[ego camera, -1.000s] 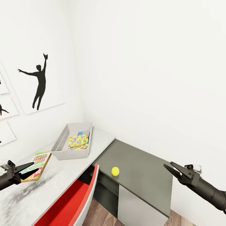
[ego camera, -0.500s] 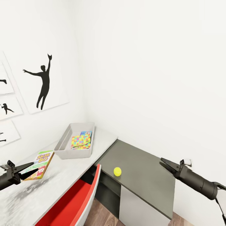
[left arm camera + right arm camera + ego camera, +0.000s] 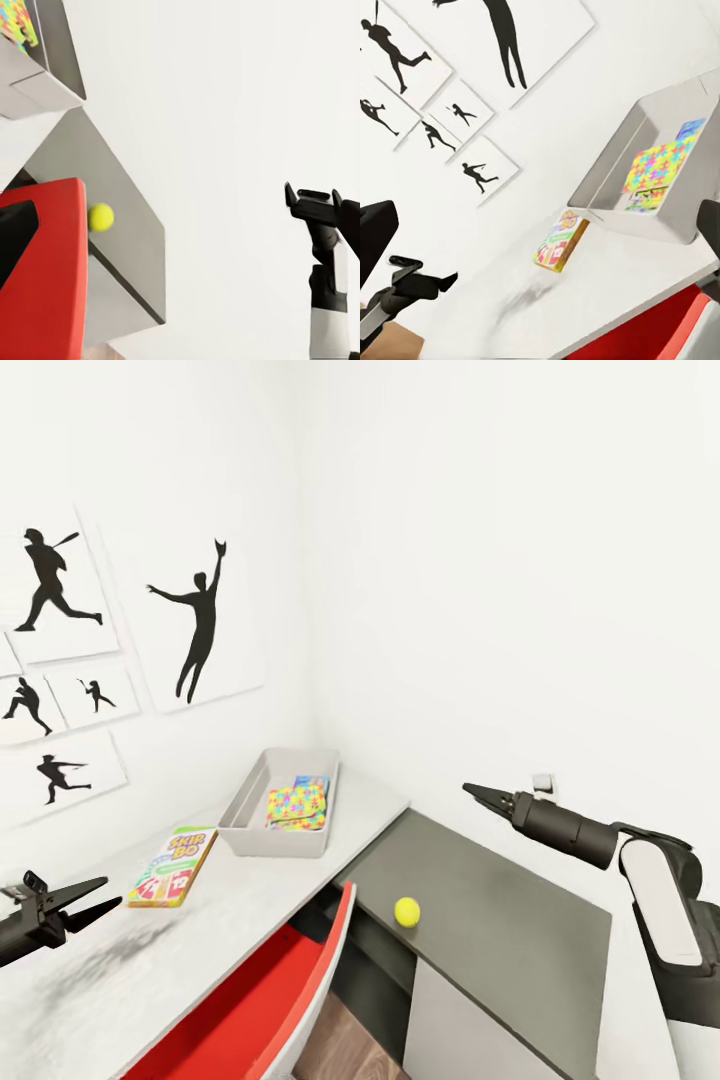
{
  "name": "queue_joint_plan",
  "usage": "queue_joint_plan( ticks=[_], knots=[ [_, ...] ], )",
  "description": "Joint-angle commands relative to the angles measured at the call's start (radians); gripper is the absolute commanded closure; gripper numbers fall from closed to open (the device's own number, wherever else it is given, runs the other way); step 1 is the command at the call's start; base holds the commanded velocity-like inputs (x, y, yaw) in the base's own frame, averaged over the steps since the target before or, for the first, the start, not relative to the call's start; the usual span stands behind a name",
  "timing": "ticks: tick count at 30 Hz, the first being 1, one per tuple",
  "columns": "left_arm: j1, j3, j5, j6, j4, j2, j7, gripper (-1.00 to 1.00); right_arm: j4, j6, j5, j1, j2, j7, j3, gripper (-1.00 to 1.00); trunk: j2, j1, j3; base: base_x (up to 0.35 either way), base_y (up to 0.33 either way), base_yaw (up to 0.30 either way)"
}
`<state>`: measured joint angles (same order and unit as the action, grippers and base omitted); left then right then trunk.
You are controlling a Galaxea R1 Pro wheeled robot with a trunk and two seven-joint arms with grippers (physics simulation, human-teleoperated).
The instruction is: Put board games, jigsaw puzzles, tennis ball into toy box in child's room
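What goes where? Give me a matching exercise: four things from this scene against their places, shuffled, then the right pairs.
Things:
1. tennis ball
2. Skip-Bo box
3. jigsaw puzzle
4. right gripper

Places:
A. inside the grey toy box
B. in the air above the dark grey cabinet
C. flat on the white table
D. on the dark grey cabinet top

Pairs: 1-D, 2-C, 3-A, 4-B

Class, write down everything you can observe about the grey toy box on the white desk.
The toy box is a light grey, shallow rectangular bin with smooth sloping walls and an open top; it looks like plastic. It sits upright on the white table near the corner of the room, at the table's far end. Inside lies a bright jigsaw puzzle, with a blue printed box partly beneath it. Neither gripper touches it. The Skip-Bo box lies on the table close by, apart from it.
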<state>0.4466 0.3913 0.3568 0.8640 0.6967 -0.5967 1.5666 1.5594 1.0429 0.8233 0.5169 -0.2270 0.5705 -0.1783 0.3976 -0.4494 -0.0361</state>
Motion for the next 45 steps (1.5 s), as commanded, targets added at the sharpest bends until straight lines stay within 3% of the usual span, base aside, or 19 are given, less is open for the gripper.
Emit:
queue_joint_plan(
  ticks=[1,6,17,26,33,38,45],
  knots=[
    [0.001,0.000,-0.001,0.011,0.000,0.000,0.004,-1.00,-0.005,0.004,-0.007,0.009,0.001,-0.003,0.007,-1.00,0.002,-0.001,-0.002,-0.045,0.000,0.270],
    [0.001,0.000,-0.001,0.011,0.000,0.000,0.004,-1.00,-0.026,0.004,-0.006,0.033,0.002,-0.038,0.033,-1.00,0.002,-0.001,0.001,-0.059,0.000,0.270],
    [0.001,0.000,-0.002,0.011,0.000,-0.001,0.004,-1.00,-0.065,0.004,-0.006,0.067,-0.003,-0.051,0.043,-1.00,0.002,-0.001,0.008,-0.013,0.000,0.272],
    [0.001,0.001,-0.002,0.011,0.000,-0.005,0.004,-1.00,-0.228,0.004,-0.010,0.212,-0.005,-0.071,0.057,-1.00,0.002,-0.001,0.009,-0.001,0.000,0.278],
    [0.000,0.002,-0.001,0.010,0.000,-0.006,0.004,-1.00,-0.401,0.004,-0.012,0.355,-0.009,-0.129,0.111,-1.00,0.002,-0.001,0.010,0.000,0.000,0.281],
    [0.000,0.005,-0.001,0.010,-0.001,-0.007,0.004,-1.00,-0.482,0.004,-0.013,0.406,-0.013,-0.153,0.136,-1.00,0.002,-0.001,0.010,0.000,0.000,0.282],
    [-0.008,0.007,-0.001,0.011,-0.002,-0.008,0.004,-1.00,-0.508,0.004,-0.014,0.421,-0.015,-0.161,0.151,-1.00,0.002,-0.001,0.010,0.000,0.000,0.282]
  ],
)
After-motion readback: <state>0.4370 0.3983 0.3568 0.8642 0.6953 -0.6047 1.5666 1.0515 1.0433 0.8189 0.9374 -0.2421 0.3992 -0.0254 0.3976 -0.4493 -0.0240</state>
